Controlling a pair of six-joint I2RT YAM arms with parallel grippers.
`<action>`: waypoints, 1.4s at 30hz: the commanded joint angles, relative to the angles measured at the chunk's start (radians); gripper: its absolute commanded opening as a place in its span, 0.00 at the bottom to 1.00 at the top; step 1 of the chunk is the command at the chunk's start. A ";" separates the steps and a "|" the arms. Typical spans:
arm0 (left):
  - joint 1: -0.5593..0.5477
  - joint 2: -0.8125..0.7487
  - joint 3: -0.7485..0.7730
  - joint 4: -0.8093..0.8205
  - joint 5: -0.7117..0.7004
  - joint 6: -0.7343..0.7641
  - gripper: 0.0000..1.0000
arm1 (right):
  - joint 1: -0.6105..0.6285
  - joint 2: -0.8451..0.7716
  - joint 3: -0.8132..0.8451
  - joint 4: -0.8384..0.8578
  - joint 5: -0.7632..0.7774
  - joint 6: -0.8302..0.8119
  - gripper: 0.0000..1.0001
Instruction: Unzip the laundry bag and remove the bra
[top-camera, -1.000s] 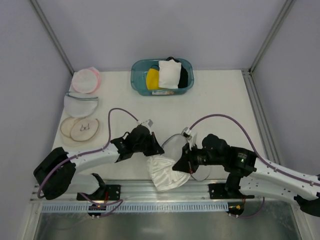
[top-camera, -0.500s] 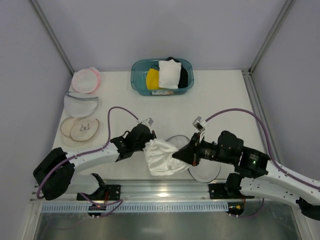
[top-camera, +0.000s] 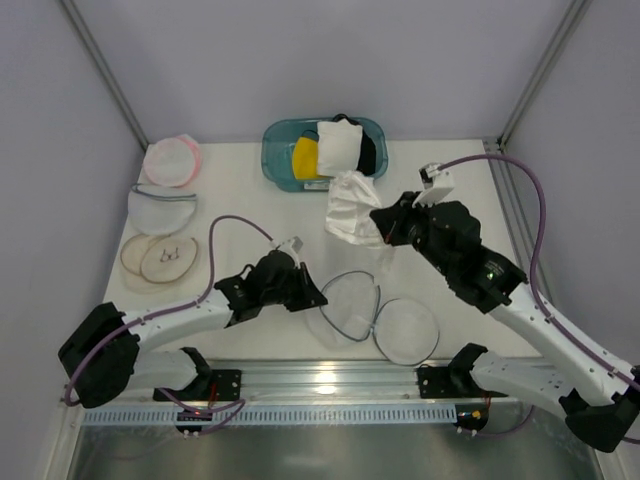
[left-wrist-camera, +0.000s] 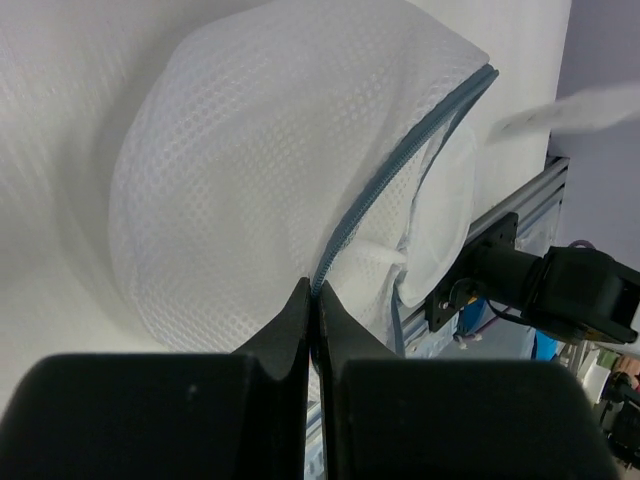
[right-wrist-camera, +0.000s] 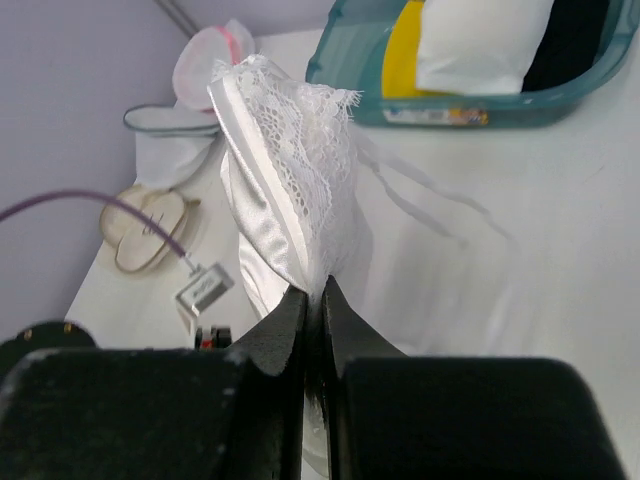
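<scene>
Low at centre of the overhead view, on the white table (top-camera: 455, 180), the laundry bag (top-camera: 350, 300) lies unzipped, its two mesh halves splayed side by side. The left gripper (top-camera: 312, 298) pinches its grey-blue rim. Just above, beneath the teal basket (top-camera: 274, 152), the right gripper (top-camera: 378, 222) clamps the white lace bra (top-camera: 352, 208), held aloft.

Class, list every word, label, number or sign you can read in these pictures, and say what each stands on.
No text is readable.
On the teal bin, the label strip: too small and blurred to read.
In the left wrist view, a white strip: blurred, nothing legible.
</scene>
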 joint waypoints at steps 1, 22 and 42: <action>0.000 -0.038 -0.023 0.010 0.004 -0.006 0.00 | -0.095 0.091 0.113 0.124 -0.008 -0.057 0.04; 0.000 -0.139 -0.045 -0.024 0.027 -0.008 0.00 | -0.418 1.099 1.004 0.244 -0.507 -0.131 0.04; 0.000 -0.187 -0.091 -0.046 0.021 -0.037 0.00 | -0.557 1.552 1.423 0.354 -0.327 -0.089 0.04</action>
